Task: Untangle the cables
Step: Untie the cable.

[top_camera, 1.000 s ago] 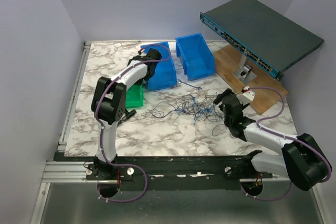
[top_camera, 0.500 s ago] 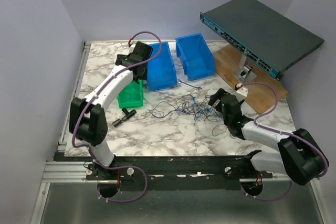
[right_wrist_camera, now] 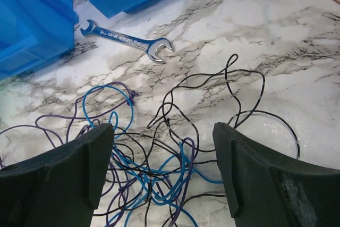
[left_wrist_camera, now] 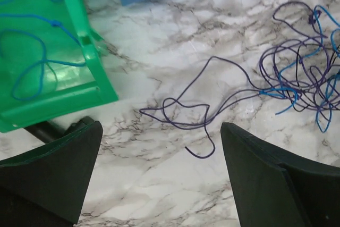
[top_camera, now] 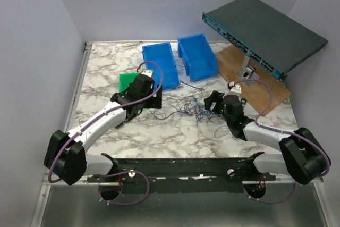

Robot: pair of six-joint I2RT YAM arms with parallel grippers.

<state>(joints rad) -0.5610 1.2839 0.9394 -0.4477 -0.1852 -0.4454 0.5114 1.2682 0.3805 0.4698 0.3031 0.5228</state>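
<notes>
The cables (top_camera: 187,107) are a loose tangle of thin blue, purple and black wires on the marble table (top_camera: 101,73), between my two grippers. My left gripper (top_camera: 153,101) is open and empty at the tangle's left end. In the left wrist view a purple strand (left_wrist_camera: 183,114) lies just ahead of the open gripper (left_wrist_camera: 159,184), with the main tangle (left_wrist_camera: 303,78) to the right. My right gripper (top_camera: 212,101) is open at the tangle's right side. In the right wrist view the gripper (right_wrist_camera: 162,179) hangs over the tangle (right_wrist_camera: 159,163) without touching it.
A green bin (top_camera: 129,81) holding a blue wire (left_wrist_camera: 32,70) stands beside my left gripper. Two blue bins (top_camera: 162,65) (top_camera: 197,57) stand behind. A silver wrench (top_camera: 191,85) (right_wrist_camera: 127,40) lies near them. A network switch (top_camera: 263,33) rests on a wooden board (top_camera: 255,86) at the back right.
My left arm has swung from the green bin down to the tangle's left end, with the green bin now behind it. My right gripper has moved left, closer to the tangle.
</notes>
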